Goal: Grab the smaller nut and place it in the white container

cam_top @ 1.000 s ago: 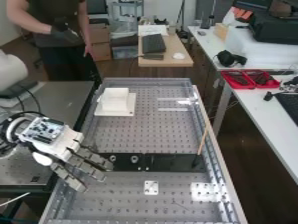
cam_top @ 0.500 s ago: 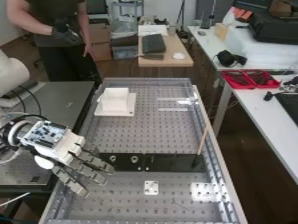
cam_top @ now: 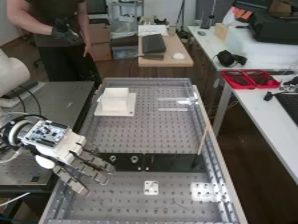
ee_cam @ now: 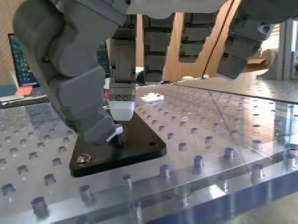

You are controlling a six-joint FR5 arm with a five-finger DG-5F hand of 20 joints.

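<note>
In the high view the hand [cam_top: 61, 150] is at the left end of the flat black bar [cam_top: 174, 162], its fingers extended and fairly straight. The larger nut [cam_top: 113, 158] and the bearing [cam_top: 134, 159] stand just beyond the fingertips. White container [cam_top: 116, 100] sits farther up the bench. From the wrist, the hand [ee_cam: 123, 75] hangs over the black bar [ee_cam: 136, 145], thumb tip and one fingertip close together low above it. A small light glint shows by the thumb tip; I cannot tell whether it is the smaller nut.
The perforated bench plate [cam_top: 149, 135] lies around the bar. A thin wooden stick [cam_top: 203, 141] leans at the bar's right end. A small white plate [cam_top: 151, 187] lies nearer the front. A person stands behind the bench at the upper left.
The hand has barely moved. The nut, bearing and white container have not moved.
</note>
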